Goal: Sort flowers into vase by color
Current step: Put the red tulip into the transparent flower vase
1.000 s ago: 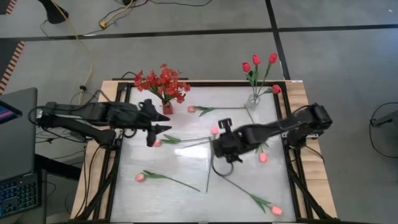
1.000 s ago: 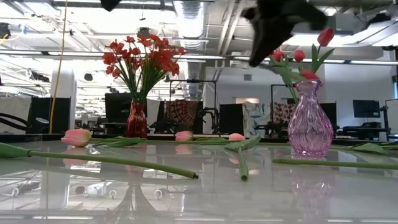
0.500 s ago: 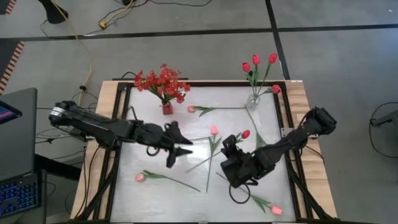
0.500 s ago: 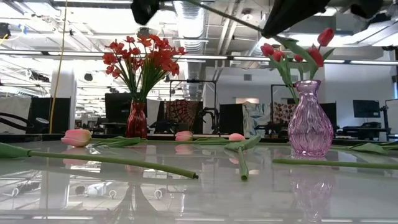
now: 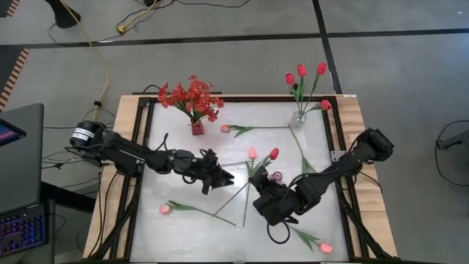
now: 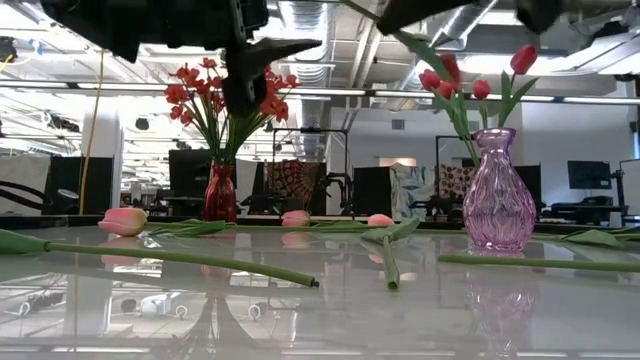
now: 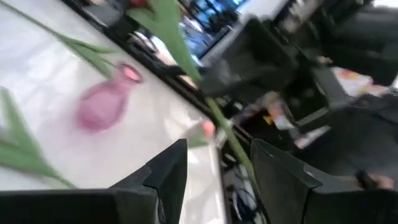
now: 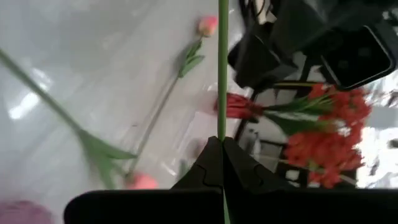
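The right gripper (image 5: 265, 205) has swung from the worktop's middle to about five o'clock of centre within the last second, its jaws pressed together on the stem of a red tulip (image 5: 274, 153) whose bloom now hangs clear of the worktop (image 5: 220, 231), at about one o'clock of that gripper. The right wrist view shows the stem (image 8: 222, 68) running straight out from between the closed fingertips. Meanwhile the left gripper (image 5: 222, 177) has reached out from the nine o'clock edge to near the centre, jaws spread part-way, and in the left wrist view the same green stem (image 7: 233, 142) is still beyond its two fingertips. That looks like a handover being set up: the left arm is probably meant to carry this red tulip on to a vase. The red spray (image 5: 192, 97) sits in its small red vase (image 5: 197, 127) at eleven o'clock, and more red tulips stand in the clear colourless vase (image 5: 299, 116) at one o'clock. Pink tulips lie loose on the worktop: one (image 5: 226, 128) at twelve, one (image 5: 252, 153) near centre, one (image 5: 165, 209) at seven and one (image 5: 325, 248) at five. So most sorting remains undone.
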Available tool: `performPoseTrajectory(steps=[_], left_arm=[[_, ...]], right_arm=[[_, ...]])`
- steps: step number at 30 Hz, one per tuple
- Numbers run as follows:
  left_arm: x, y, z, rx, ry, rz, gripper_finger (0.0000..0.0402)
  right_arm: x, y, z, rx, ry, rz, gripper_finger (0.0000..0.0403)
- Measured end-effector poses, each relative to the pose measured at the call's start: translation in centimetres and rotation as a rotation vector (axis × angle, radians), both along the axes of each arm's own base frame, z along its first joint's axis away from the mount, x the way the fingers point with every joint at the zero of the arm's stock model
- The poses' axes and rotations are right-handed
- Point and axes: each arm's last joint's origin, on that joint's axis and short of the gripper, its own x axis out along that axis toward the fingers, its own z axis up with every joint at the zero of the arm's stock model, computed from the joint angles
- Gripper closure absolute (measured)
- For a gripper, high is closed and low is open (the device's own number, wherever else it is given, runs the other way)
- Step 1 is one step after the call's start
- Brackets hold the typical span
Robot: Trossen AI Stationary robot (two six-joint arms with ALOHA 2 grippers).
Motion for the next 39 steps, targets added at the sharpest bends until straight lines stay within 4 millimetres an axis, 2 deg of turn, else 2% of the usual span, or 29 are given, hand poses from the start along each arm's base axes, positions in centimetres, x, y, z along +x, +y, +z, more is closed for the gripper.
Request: performPoseTrajectory(steps=[2, 6, 17, 28, 39], left_arm=[[0.5, -0.2, 0.4, -0.008, -0.025, -0.036, 0.0237], [0.8, -0.2, 0.1, -0.017, -0.001, -0.067, 0.0237], [0.9, 0.5, 0.3, -0.046, -0.012, -0.062, 0.0237], [0.9, 0.5, 0.3, -0.08, -0.006, -0.066, 0.0237], [0.9, 0.5, 0.4, -0.097, -0.011, -0.066, 0.0279]], right_arm=[[0.4, -0.1, 0.2, -0.008, -0.015, 0.018, 0.0383], [1.1, -0.6, 0.5, -0.009, -0.022, 0.04, 0.0383], [2.5, -2.3, 0.8, -0.03, -0.011, 0.088, 0.0383], [3.3, -2.5, 1.4, -0.071, -0.035, 0.158, 0.0383], [3.2, -2.5, 1.4, -0.079, -0.024, 0.163, 0.0382]])
